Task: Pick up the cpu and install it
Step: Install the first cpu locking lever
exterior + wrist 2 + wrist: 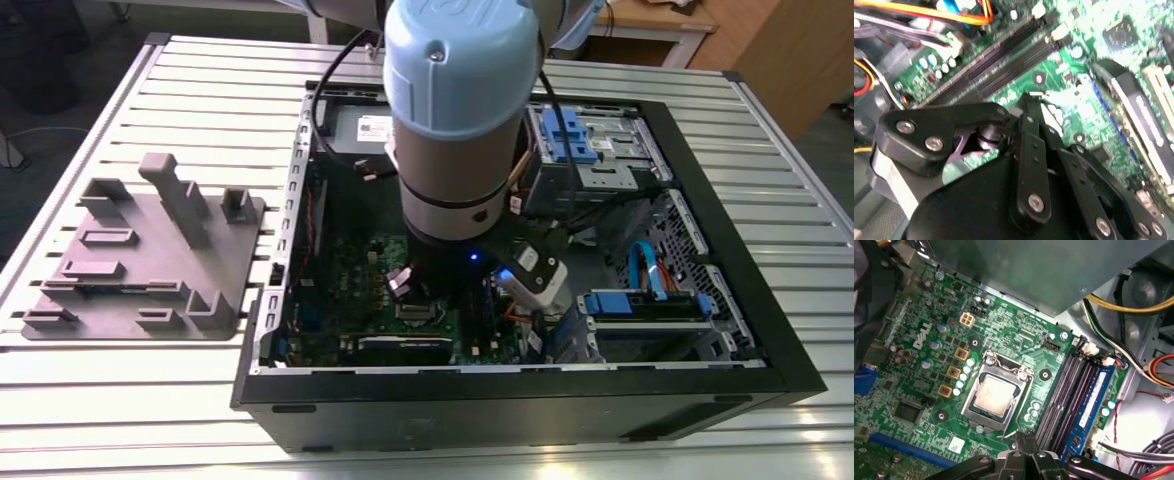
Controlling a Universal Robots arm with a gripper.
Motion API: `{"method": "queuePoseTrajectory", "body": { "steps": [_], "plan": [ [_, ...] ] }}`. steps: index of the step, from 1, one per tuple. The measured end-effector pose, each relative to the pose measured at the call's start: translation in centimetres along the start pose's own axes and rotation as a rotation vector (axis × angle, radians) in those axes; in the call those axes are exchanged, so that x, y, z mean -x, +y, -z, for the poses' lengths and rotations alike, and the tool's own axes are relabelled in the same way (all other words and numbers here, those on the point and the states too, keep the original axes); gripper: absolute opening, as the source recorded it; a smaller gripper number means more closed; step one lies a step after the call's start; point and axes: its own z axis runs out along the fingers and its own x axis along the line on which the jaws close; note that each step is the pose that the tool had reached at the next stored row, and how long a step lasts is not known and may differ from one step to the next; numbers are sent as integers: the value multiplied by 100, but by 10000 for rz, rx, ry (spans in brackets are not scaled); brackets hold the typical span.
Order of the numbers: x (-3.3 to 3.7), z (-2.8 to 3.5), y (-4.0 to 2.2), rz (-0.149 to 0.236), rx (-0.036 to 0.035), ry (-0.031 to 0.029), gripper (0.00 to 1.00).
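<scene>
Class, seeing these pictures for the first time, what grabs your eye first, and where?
The big grey robot arm reaching into the open computer case dominates the exterior view. In the first wrist view, the silvery cpu sits in its socket on the green motherboard, near the gripper.

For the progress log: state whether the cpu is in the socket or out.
In: the cpu lies flat within the socket frame on the green motherboard.

White logo lettering [921, 337] is printed on the green motherboard [1009, 322], alongside a small white sticker label [955, 445].
</scene>
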Motion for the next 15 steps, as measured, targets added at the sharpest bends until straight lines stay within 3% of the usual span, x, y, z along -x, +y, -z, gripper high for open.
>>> {"method": "queuePoseTrajectory", "body": {
  "steps": [2,3,6,7,10,11,15],
  "plan": [
    [-35,3,34,-13,-2,0,10],
    [-102,10,107,-45,-7,-2,10],
    [-102,10,107,-44,-7,-2,10],
    [-100,7,108,-49,26,71,10],
    [-77,2,96,-84,231,566,10],
    [-76,2,96,-89,261,641,10],
    [-75,2,98,-91,264,642,10]
  ]
}}
